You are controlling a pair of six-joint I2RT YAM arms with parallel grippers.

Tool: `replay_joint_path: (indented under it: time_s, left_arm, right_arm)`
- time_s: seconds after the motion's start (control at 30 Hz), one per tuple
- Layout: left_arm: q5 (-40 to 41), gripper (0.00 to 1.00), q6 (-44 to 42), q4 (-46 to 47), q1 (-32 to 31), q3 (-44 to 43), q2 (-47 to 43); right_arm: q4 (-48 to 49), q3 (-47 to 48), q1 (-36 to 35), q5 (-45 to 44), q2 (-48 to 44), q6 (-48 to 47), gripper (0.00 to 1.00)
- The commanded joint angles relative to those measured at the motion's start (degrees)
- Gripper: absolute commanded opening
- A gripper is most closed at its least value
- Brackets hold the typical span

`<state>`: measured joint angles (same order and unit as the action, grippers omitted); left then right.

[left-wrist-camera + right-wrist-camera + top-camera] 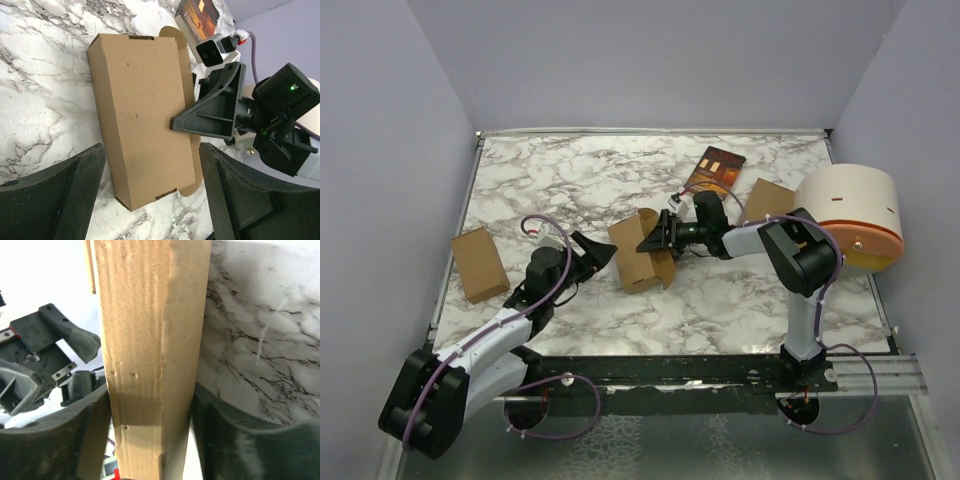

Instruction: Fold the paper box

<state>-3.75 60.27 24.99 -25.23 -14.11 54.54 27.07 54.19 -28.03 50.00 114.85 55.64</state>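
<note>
**A:** Starting at the left: what is the closed tan cardboard carton (478, 264) by the left edge of the white-and-grey marbled table (740, 300)?

**B:** A spare, well apart from both arms. The thing to fold is the paper box (632, 266), plain tan-brown unprinted cardboard with flaps and tabs. It sits near the middle of the table, between the two grippers.

**A:** And the black two-finger left gripper (598, 256)?

**B:** It is spread wide with nothing in it. It points rightward at the box, its tips just beside the box's left edge, though I cannot tell whether they touch. In its own wrist view the box's broad face (140, 115) is turned toward it, in the gap between the fingers (60, 195).

**A:** Which way does the long axis run?

**B:** From far to near, crosswise to the line joining the grippers. So the left fingers straddle the box's short width, not its length.

**A:** And the black right gripper (650, 243)?

**B:** It is opening around the box from the right. Its wrist view shows the cardboard (150, 365) between both pads (240, 440). A rounded flap (181, 42) stands loose along that right edge.

**A:** So which arm is nearer?

**B:** The right has the box between its fingers. I judge the left to be the free one for pressing a flap, coming in from the left.
</note>
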Motion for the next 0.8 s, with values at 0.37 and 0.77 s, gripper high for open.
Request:
replay_joint_path:
  time_s: [0.37, 0.77]
  left_arm:
    - [0.9, 0.78, -6.69, -3.53, 0.16, -2.79, 3.29]
    - [2.07, 0.76, -10.95, -7.74, 0.18, -5.35, 3.14]
  right_arm:
    - [-21.24, 3.49, 0.33, -17.57, -5.89, -22.67, 1.0]
    - [-27.14, 2.06, 3.24, -23.06, -15.04, -41.82, 1.0]
